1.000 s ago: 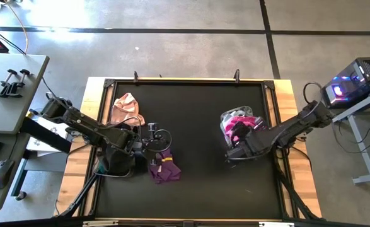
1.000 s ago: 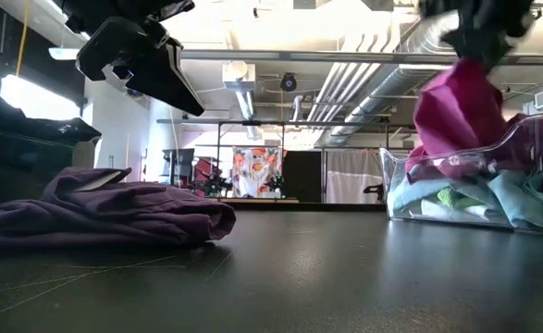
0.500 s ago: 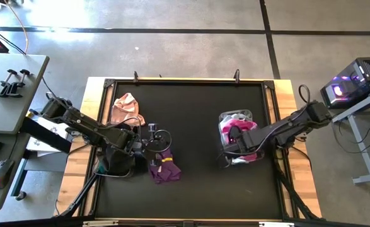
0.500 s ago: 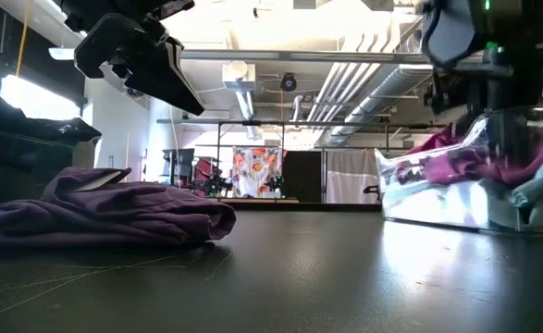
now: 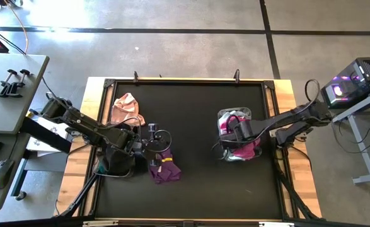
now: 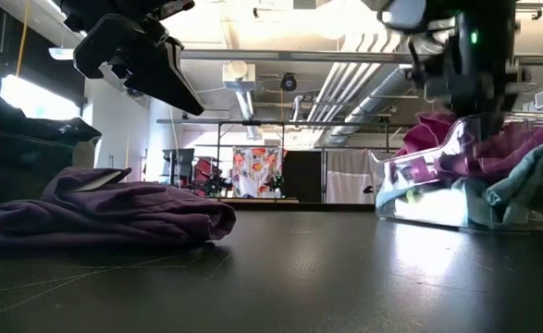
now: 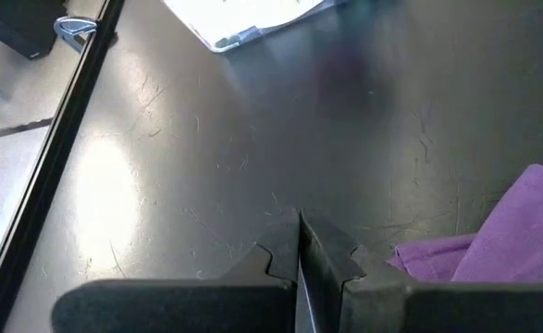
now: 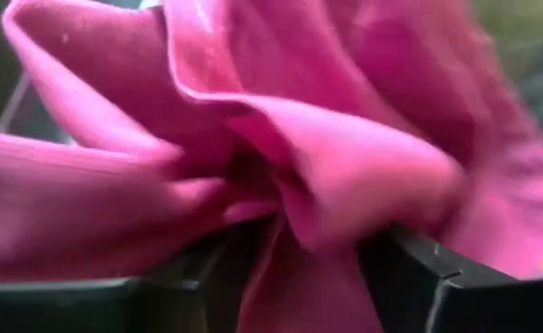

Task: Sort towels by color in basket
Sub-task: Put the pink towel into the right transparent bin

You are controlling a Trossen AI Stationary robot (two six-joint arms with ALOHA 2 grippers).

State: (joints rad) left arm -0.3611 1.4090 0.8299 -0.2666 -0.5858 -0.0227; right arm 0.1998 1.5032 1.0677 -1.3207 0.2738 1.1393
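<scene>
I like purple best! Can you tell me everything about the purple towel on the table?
The purple towel is a soft cloth lying crumpled and loosely folded in a low heap on the black table, on the left arm's side. A small pale tag shows on top, and its edges make rounded folds in the low view. The shut left gripper is right beside it, holding nothing. Whether they touch, I cannot tell.

Three towels lie out—pink [image 5: 126, 107], purple [image 5: 164, 168], black [image 5: 115, 160]—perhaps more binned.

soft cloth towels [image 5: 164, 168], glossy clear plastic basket [image 6: 419, 194].
</scene>
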